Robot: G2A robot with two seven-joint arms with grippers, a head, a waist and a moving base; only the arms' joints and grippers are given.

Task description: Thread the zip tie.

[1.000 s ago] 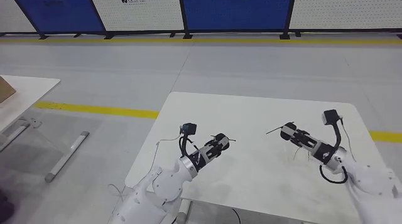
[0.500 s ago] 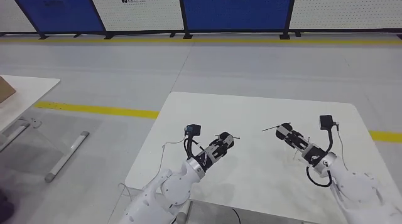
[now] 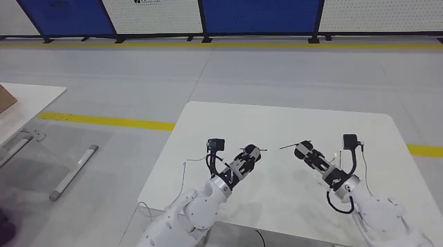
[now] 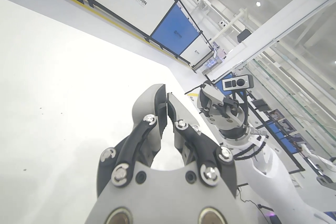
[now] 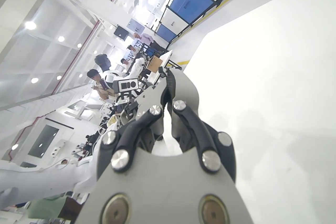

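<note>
okay, my right pincer (image 3: 302,149) is clamped tight, fingers pressed together, with the zip tie (image 3: 288,146) pinched at its tips. the thin dark zip tie sticks straight out beyond those fingertips and points across toward my left pincer (image 3: 251,153). its free end is in the air and stops short of touching. from my left wrist i catch the zip tie (image 4: 193,89) jutting out of the right pincer's front, off to the side of my left fingertips (image 4: 160,101) and farther out.

my left pincer is drawn narrow too, the ribbed pads all but meeting, with just a sliver of light between them. a thin dark zip tie is gripped at their tip too, its end poking out toward my right pincer.

both pincers hang over the white surface (image 3: 277,119), side by side, near each other but apart, tips angled inward. the surface spreads out ahead of both pincers.
</note>
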